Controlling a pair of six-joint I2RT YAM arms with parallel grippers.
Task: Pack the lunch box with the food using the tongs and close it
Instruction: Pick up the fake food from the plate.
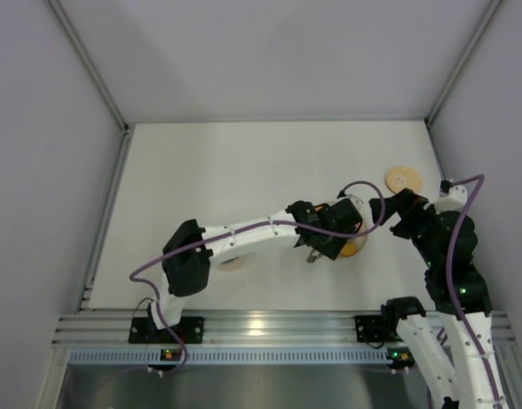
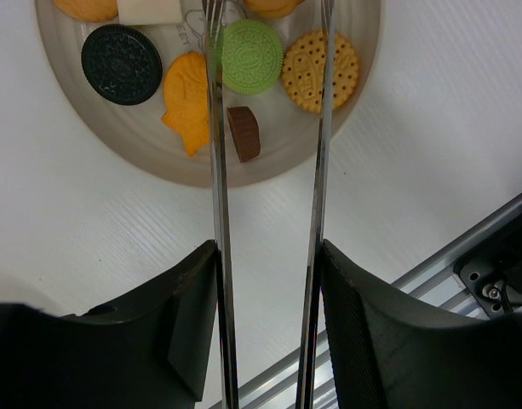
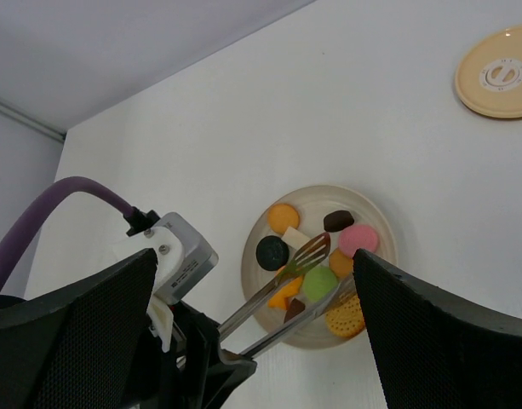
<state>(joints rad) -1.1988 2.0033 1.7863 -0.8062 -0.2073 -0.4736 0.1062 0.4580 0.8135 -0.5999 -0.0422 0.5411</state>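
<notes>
My left gripper (image 2: 267, 251) is shut on the tongs (image 2: 219, 196), whose two thin arms run forward between its fingers. The tong tips hang over the pale plate (image 2: 158, 158), one on either side of a green cookie (image 2: 252, 57). Around it lie more food: a black cookie (image 2: 121, 64), an orange fish-shaped piece (image 2: 188, 98), a brown piece (image 2: 243, 134) and a tan biscuit (image 2: 321, 72). My right gripper (image 3: 254, 256) hovers open above the plate (image 3: 248, 264), holding nothing. The beige plastic lid (image 3: 496, 83) lies flat to the far right. The lunch box (image 1: 232, 262) is mostly hidden under the left arm.
Grey walls close in the table on the left, back and right. The aluminium rail (image 1: 269, 325) runs along the near edge. Both arms (image 1: 243, 234) meet over the plate (image 1: 360, 248), with the right arm (image 1: 448, 247) close to the right wall.
</notes>
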